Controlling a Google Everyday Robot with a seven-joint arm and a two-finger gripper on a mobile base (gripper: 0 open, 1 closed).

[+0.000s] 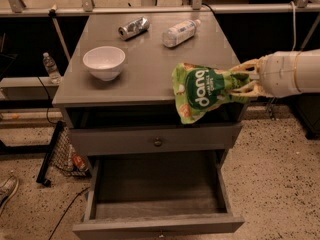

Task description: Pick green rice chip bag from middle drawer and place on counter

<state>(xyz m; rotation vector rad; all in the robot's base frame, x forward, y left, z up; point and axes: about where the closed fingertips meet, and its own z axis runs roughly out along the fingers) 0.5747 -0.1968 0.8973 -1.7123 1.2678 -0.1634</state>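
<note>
The green rice chip bag [202, 91], bright green with white "dang" lettering, hangs in the air over the front right corner of the counter [145, 59]. My gripper [239, 84] comes in from the right and is shut on the bag's right end. The middle drawer [157, 191] is pulled open below, its bare grey floor showing. Above it is a flat drawer front with a small round knob [158, 142].
On the counter stand a white bowl [104, 62] at the left, a crushed can [133, 28] and a clear plastic bottle [180, 32] at the back. A small bottle [50, 67] and a black frame [50, 154] are at the cabinet's left.
</note>
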